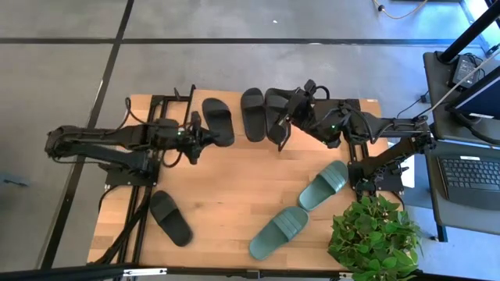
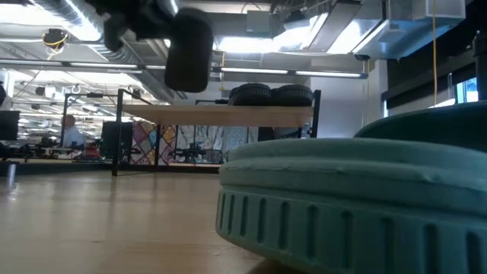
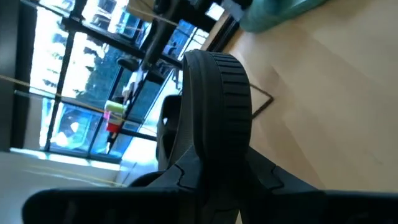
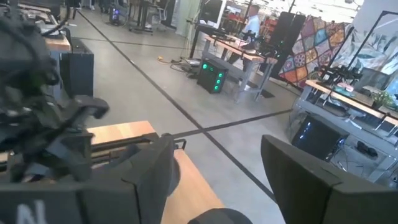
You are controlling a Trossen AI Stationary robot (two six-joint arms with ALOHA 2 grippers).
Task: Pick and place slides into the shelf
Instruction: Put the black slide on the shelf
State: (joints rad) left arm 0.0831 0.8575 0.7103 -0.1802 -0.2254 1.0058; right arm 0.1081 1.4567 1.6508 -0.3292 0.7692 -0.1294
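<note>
Left gripper [image 1: 197,134], upper centre-left of the high view, is clamped on a black slide [image 1: 218,120] at its edge, held off the table [image 1: 234,179]. Right gripper [image 1: 283,129], upper centre, has its fingers spread, beside two black slides [image 1: 253,112] on the shelf [image 2: 221,115]. Two green slides [image 1: 323,185] lie lower right; one black slide [image 1: 170,218] lower left.

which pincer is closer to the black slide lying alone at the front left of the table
Left. The left pincer, shut on another black slide, is up by the shelf, above the lone black slide. The right pincer is farther off.
</note>
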